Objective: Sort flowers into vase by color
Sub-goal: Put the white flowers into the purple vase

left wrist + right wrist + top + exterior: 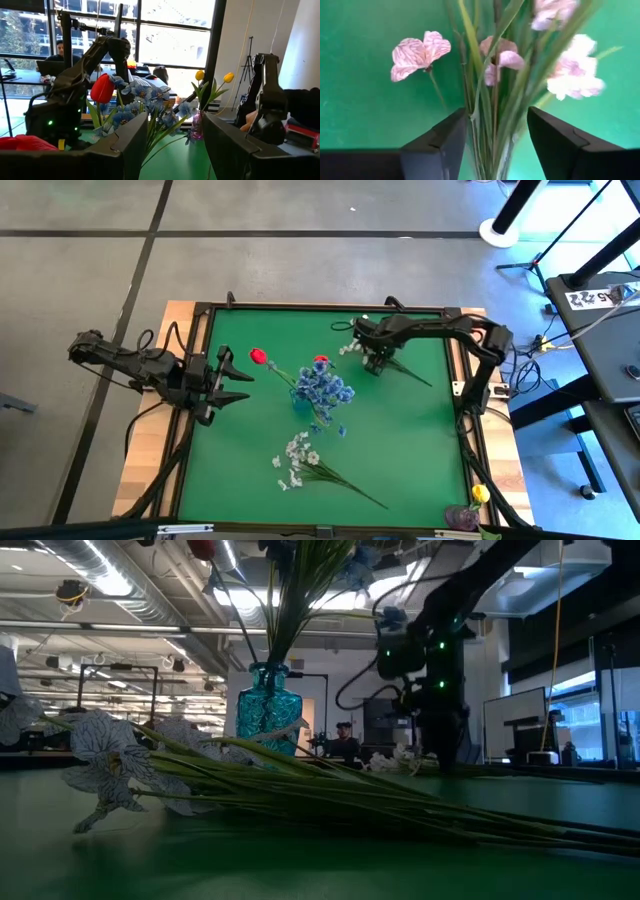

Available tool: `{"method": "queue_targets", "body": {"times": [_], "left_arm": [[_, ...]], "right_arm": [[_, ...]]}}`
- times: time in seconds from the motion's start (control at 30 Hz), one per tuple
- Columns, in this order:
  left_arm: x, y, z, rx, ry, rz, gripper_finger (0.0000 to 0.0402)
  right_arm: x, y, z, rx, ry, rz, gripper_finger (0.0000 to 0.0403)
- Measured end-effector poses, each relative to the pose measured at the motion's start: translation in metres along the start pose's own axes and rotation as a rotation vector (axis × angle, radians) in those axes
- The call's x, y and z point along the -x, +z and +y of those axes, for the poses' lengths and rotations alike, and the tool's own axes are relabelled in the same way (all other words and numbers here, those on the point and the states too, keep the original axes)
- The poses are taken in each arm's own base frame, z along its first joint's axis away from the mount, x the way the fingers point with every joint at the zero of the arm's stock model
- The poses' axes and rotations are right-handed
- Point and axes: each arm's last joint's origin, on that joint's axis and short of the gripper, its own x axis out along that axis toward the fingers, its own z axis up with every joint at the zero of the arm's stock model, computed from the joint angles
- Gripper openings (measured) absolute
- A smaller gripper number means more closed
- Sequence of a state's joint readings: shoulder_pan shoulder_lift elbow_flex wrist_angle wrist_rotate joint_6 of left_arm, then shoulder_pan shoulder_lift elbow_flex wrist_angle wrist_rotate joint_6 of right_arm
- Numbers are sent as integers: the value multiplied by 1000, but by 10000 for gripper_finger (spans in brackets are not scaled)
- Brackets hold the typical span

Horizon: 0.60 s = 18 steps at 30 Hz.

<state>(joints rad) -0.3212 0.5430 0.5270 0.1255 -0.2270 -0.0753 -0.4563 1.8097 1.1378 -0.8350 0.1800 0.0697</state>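
Surface: uniform green, framed in black, with pale wood at its outer edges. Vase: translucent teal-blue glass, holding blue sprays and red tulips on green stems. White blossom sprays: white petals on thin green stems; in the right wrist view the petals show fine dark veining with a pinkish tint. Yellow tulip: yellow, standing in a purple vase. Both arms: black.
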Motion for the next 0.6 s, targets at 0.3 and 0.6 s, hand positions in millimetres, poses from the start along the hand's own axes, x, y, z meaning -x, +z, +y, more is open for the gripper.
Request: {"method": "queue_targets", "body": {"times": [0.3,0.6], "left_arm": [[0,0,0,0,0,0,185],[0,0,0,0,0,0,185]], "right_arm": [[-18,3,2,78,40,45,147],[-10,3,2,82,97,1,13]]}}
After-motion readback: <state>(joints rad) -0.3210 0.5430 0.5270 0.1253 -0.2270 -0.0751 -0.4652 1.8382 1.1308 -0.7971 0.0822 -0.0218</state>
